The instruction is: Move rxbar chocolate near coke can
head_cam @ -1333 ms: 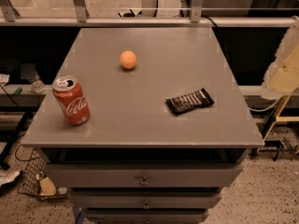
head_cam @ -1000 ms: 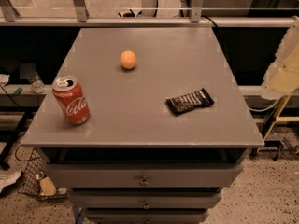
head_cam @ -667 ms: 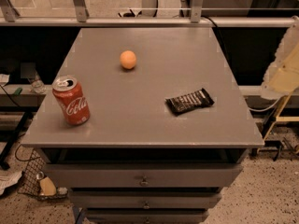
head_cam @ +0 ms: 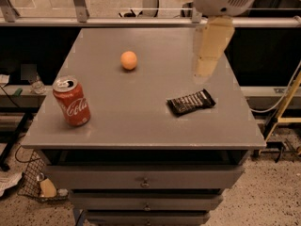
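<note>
The rxbar chocolate, a flat black wrapper with white lettering, lies on the grey table right of centre, angled slightly. The coke can, red with white script and a silver top, stands upright near the table's front left. My gripper hangs from the pale arm at the top right, above the table and just behind the bar, not touching it. It holds nothing that I can see.
A small orange ball rests on the table behind the can and left of the gripper. Drawers sit under the tabletop. A metal rail runs behind the table. Cables and a yellow frame stand at the right.
My arm has swung in from the right edge of the view to above the table, and the gripper now hangs just behind the bar. Can, ball and bar have not moved.
</note>
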Action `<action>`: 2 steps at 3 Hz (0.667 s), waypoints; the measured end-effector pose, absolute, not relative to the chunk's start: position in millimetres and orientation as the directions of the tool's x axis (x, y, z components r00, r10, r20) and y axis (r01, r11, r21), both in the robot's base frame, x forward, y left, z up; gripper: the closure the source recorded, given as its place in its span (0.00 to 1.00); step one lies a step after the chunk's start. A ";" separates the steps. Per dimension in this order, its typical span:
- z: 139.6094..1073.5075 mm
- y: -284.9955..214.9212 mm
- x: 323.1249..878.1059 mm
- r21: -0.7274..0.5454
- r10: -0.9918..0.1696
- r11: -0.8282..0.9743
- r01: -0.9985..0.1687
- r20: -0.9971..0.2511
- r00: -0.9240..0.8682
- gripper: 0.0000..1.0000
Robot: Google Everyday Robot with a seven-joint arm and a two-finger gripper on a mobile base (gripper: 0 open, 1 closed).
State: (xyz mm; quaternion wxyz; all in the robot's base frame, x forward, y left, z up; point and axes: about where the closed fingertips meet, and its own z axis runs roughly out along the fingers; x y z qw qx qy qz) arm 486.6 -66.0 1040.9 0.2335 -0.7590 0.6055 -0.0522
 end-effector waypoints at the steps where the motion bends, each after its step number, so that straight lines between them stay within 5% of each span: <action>1: 1011.6 -38.0 518.9 -0.357 -0.919 -0.254 -0.899 -0.202 0.340 0.00; 2: 1011.9 -37.9 518.8 -0.358 -0.919 -0.254 -0.899 -0.202 0.340 0.00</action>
